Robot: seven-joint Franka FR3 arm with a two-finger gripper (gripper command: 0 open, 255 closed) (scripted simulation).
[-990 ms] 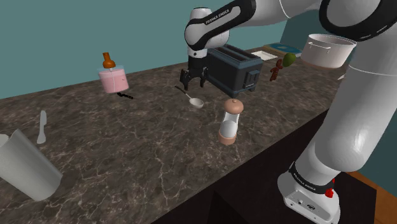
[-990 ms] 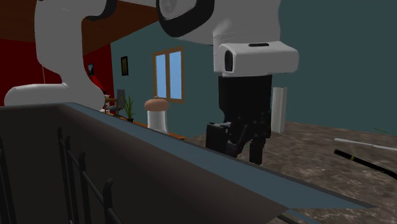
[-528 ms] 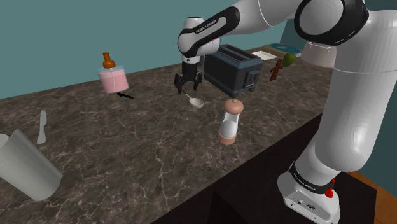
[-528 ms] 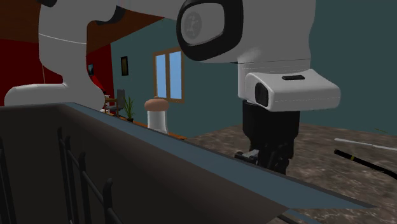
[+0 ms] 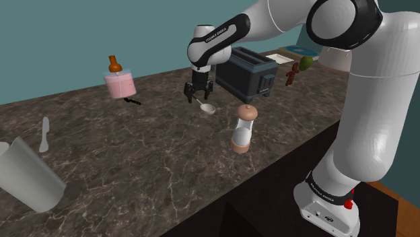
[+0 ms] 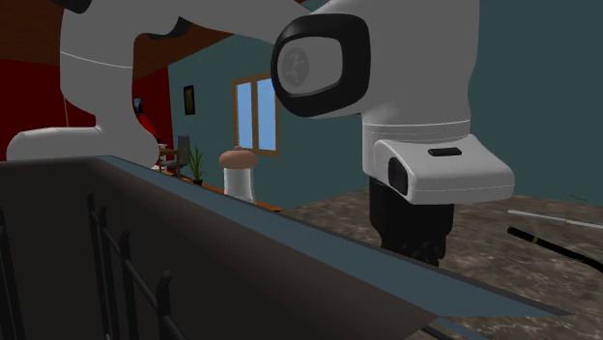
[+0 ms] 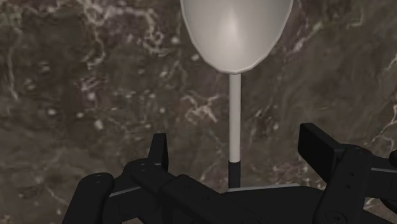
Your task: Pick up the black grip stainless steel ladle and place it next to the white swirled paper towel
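Dark marble counter (image 5: 148, 155), open stone around ladle (image 7: 236, 32), hand (image 7: 236, 141) spread astride its handle, untouching, toaster (image 5: 248, 73) near.

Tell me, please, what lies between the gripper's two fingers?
In the wrist view, the slim handle of the ladle runs between the open fingers of the gripper, touching neither.

The spread jaws stand low over the desk (image 5: 148, 158), above the ladle (image 5: 208, 108) handle; its bowl lies just beside them.
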